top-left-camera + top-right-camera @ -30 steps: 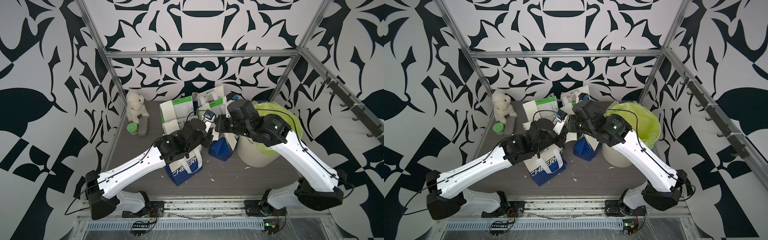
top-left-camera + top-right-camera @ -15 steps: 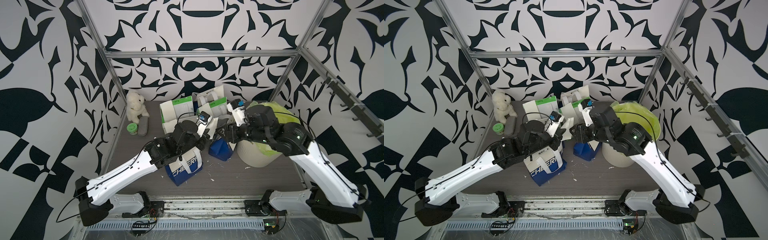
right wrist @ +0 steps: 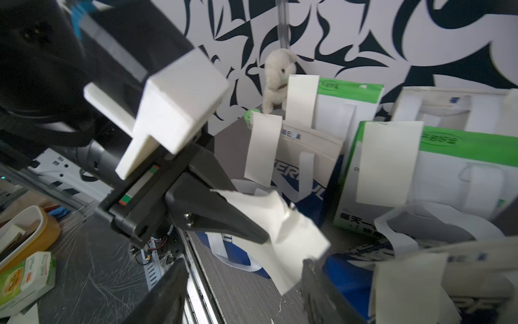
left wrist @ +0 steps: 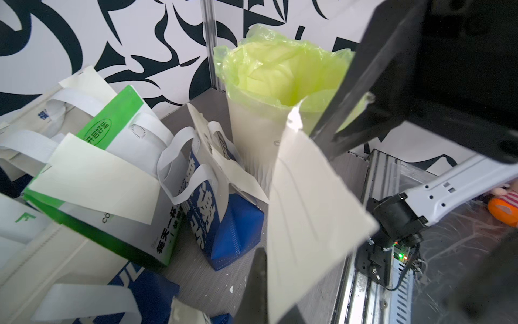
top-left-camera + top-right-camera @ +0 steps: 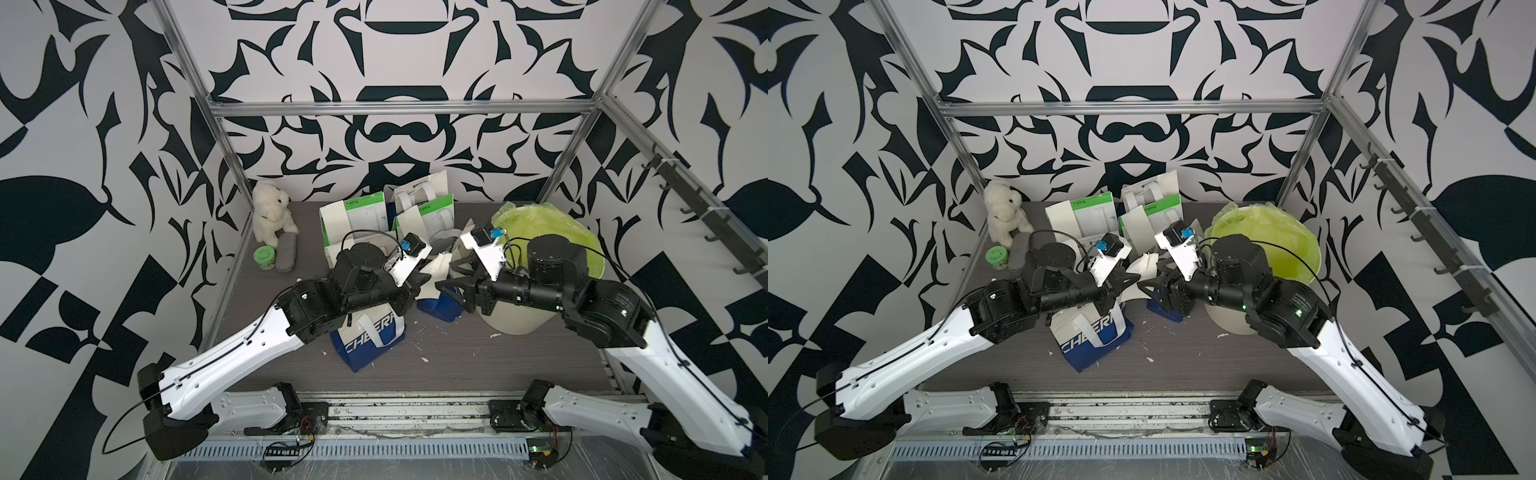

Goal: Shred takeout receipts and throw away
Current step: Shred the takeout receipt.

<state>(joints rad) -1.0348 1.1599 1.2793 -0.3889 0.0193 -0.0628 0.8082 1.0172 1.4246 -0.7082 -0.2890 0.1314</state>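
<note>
Receipt clamped in left hand, right hand apart, blue bag reading CHEER

Bright, even light; blurry wrist-view foregrounds.

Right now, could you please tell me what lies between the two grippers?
A torn receipt, pinched by the shut left gripper, reaches toward the open right gripper. The right wrist view shows it best; both top views show it too.
</note>
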